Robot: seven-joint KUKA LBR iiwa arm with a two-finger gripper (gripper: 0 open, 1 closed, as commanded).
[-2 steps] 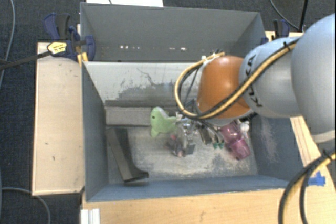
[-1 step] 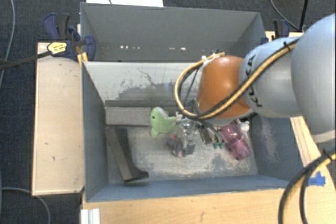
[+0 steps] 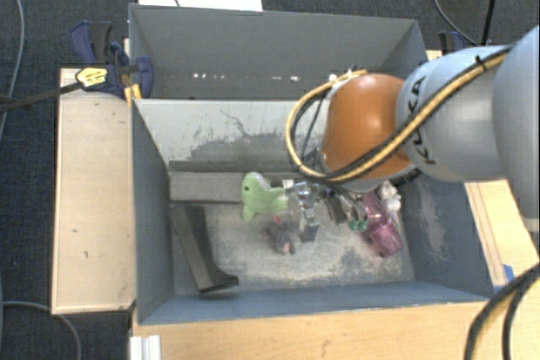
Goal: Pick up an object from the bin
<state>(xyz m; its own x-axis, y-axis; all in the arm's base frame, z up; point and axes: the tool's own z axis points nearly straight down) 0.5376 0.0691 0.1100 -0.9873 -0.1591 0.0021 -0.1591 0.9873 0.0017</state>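
Grey metal floor may be all that the gripper (image 3: 307, 219) catches, we judge. The small thing (image 3: 283, 239) nearest it lies just beside it toward the front wall, not squarely under it, and a descent could nudge it away. The pale green thing (image 3: 258, 196) close by could get caught instead. We cannot tell whether the gripper is open or closed. The small thing rests near the middle of the bin (image 3: 253, 55) floor. It looks dark, purplish, lumpy and low. A magenta bottle-like thing (image 3: 385, 235) lies on the other side, beneath the arm.
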